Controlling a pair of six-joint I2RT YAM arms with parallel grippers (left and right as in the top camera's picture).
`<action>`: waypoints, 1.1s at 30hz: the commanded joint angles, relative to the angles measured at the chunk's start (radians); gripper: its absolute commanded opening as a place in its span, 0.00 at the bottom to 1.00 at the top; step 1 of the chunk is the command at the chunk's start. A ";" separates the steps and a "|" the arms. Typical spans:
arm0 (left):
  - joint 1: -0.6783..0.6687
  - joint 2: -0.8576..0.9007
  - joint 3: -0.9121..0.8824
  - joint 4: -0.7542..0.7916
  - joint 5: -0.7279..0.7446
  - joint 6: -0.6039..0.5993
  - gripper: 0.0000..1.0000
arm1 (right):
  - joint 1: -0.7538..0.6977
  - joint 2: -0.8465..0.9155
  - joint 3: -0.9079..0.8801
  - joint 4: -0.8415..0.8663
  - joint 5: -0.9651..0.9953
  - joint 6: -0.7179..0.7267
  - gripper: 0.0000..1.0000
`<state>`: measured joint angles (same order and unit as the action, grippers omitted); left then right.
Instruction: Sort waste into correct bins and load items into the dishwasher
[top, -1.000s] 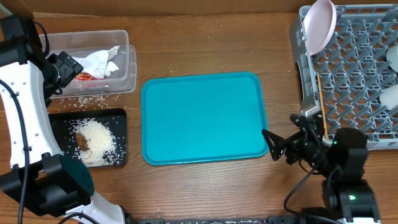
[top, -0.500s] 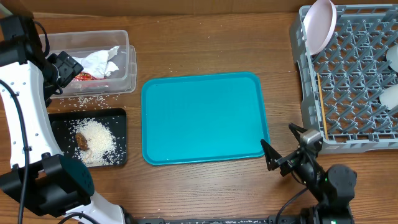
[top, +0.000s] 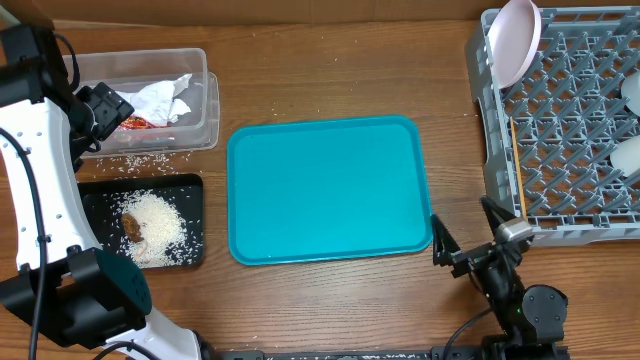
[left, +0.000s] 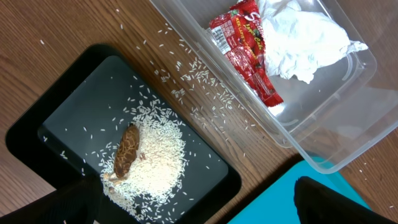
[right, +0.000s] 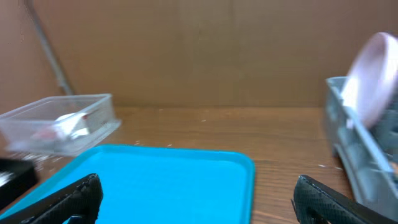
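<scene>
Overhead view: left claw (left: 196, 190) and right claw (top: 460, 225) are released, grasping nothing. Waste (top: 160, 100) lies at the table's (top: 330, 60) left edge and dishes (top: 515, 40) stand in the rack (top: 560, 140) at its right edge. Sorting appears complete; next, verify and retract.

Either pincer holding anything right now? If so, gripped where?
Nothing is held. Left pincer is open and empty near the clear tub; right pincer is open and empty by the teal tray.

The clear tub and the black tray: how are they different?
The clear tub is see-through with tall walls; the black tray is dark and flat. The clear tub holds a crumpled napkin and red wrapper; the black tray holds rice and a brown lump. Both are rectangular.
</scene>
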<state>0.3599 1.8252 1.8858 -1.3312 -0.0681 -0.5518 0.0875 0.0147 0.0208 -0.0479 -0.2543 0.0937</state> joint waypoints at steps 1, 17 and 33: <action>-0.007 -0.013 0.006 0.000 -0.010 -0.006 1.00 | 0.006 -0.013 -0.013 -0.024 0.139 0.019 1.00; -0.007 -0.013 0.006 0.001 -0.010 -0.006 1.00 | -0.097 -0.013 -0.013 -0.036 0.276 0.002 1.00; -0.007 -0.013 0.006 0.000 -0.010 -0.006 1.00 | -0.096 -0.013 -0.013 -0.036 0.261 -0.048 1.00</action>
<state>0.3599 1.8252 1.8858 -1.3312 -0.0681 -0.5518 -0.0059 0.0147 0.0185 -0.0895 0.0044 0.0521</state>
